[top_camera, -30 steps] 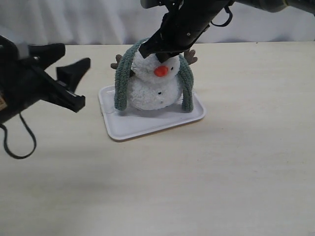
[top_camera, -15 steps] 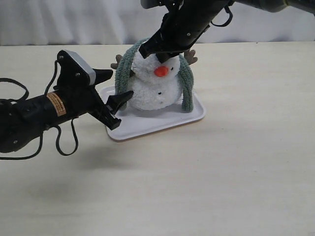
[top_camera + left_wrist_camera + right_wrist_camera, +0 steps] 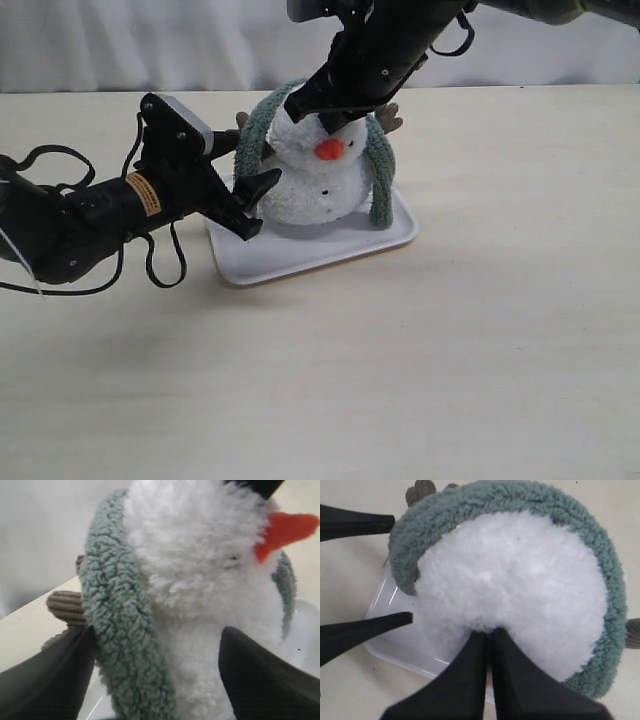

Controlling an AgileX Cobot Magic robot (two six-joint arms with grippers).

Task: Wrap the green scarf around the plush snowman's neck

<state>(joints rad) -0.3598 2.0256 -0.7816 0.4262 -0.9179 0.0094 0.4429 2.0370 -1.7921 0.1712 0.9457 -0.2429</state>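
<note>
Exterior view shows the left arm [image 3: 90, 215] lying low over the table [image 3: 450, 350], reaching in from the left side. Its left gripper [image 3: 254, 162] points at the plush snowman [image 3: 315, 190]. The fingers [image 3: 268, 182] are spread wide apart. One hanging end of the green scarf [image 3: 247, 165] sits between them, along with the side of the snowman's body. In the left wrist view one finger is just beside the scarf, but I cannot tell if it touches. This gripper holds nothing.

The right arm [image 3: 400, 40] comes down from the top at a slant. On the right gripper [image 3: 322, 120] the two fingers are pressed tight together with no gap. Their tips rest on the front of the snowman's head. In the right wrist view the tips sit in the white fluff, and I cannot tell if they pinch any of it.

The snowman sits upright on a white tray [image 3: 300, 258] on the table. The scarf goes round the back of the snowman, up by the head. Its ends hang down, one on each side, and reach the tray. They are not crossed in front, so the snowman's neck [image 3: 300, 162] shows white fluff there.

Now count. Two arms, two grippers. One snowman, one scarf, one tray. The snowman has one orange nose [image 3: 328, 149] and two brown twig arms [image 3: 388, 116].
</note>
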